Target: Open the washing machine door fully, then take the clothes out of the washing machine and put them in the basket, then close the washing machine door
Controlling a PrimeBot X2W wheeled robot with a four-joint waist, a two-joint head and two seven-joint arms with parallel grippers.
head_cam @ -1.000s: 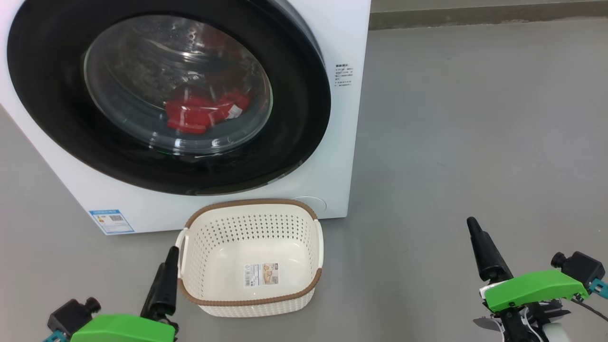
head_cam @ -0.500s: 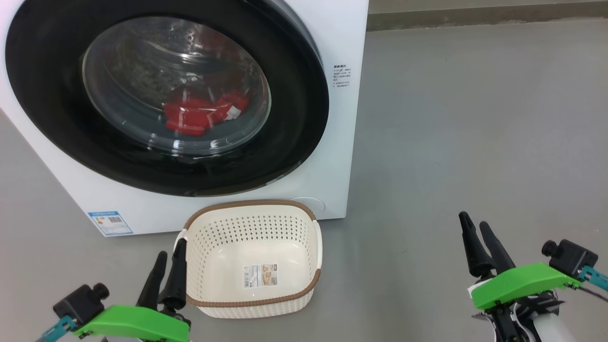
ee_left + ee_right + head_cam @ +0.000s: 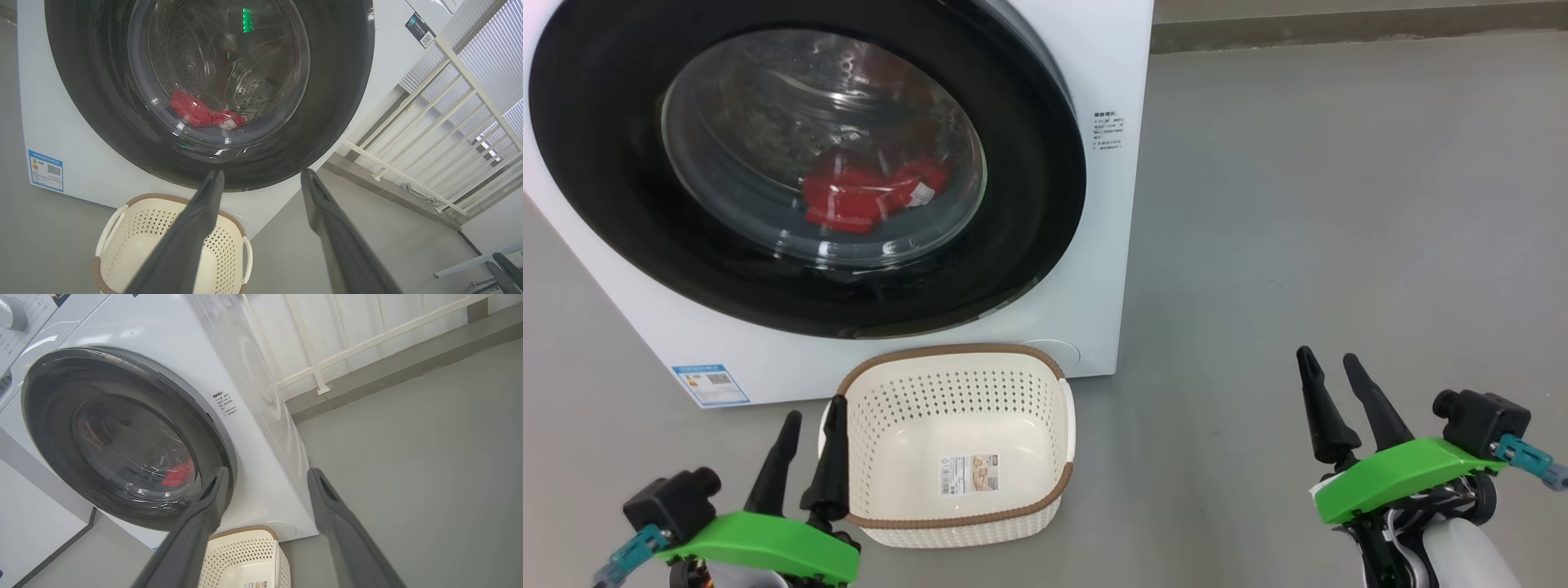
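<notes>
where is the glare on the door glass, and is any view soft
Head view: sharp; white glints along the lower glass of the washing machine door, the clothes clear behind it. Left wrist view: a green reflection high on the glass, the left gripper soft. Right wrist view: pale reflections on the glossy side of the washing machine.

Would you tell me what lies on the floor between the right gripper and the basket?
Nothing: in the head view, bare grey floor runs from the right gripper to the basket.
</notes>
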